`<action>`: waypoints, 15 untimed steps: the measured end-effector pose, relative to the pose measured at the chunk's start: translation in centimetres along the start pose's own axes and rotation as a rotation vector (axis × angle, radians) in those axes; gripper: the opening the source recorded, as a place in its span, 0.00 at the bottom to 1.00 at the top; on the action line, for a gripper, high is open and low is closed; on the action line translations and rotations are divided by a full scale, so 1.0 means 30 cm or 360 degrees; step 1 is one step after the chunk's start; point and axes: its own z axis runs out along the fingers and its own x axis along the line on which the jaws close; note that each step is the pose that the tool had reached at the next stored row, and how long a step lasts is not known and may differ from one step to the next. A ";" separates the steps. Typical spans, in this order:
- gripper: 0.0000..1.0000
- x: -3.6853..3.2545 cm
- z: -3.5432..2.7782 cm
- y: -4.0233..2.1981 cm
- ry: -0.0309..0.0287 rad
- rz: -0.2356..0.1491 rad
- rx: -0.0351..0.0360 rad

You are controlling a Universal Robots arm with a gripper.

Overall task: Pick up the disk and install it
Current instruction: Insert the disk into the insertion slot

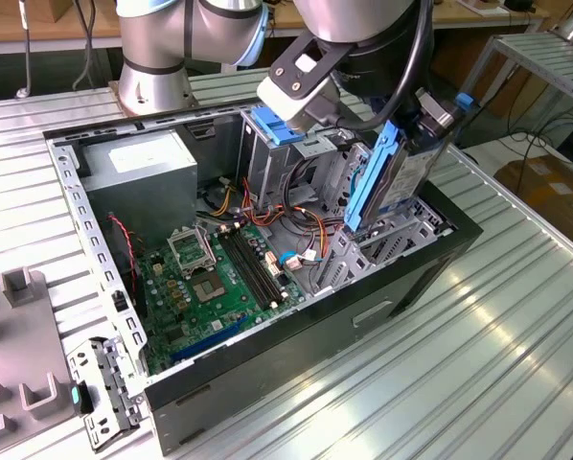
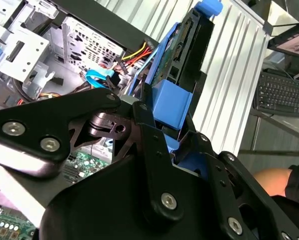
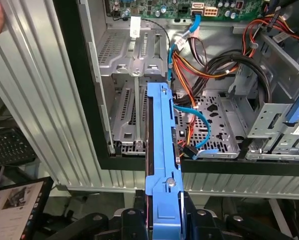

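One end of the disk (image 3: 162,135) is all I have hold of: the gripper (image 3: 165,220) is clamped across its light blue rail. The disk hangs edge-on and tilted above the open computer case (image 3: 134,162), over the perforated metal bay (image 3: 217,117) in the corner.

My worry is that an end grip like this lets the disk swing or slip if a rail catches the bay's wall. Just beyond it, a blue data cable (image 3: 206,125) and the orange and black wire bundle (image 3: 194,65) loop across the bay. I judge they could snag, or get pinched underneath.

In the exterior view the arm (image 1: 363,34) reaches down steeply from above, wrist canted, over the end of the case at the exterior view's right.
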 end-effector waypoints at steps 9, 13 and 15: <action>0.37 0.003 -0.013 0.028 0.00075 0.0007 0.0023; 0.37 0.003 -0.013 0.028 0.00118 0.0003 0.0023; 0.37 0.003 -0.013 0.028 0.00121 0.0003 0.0023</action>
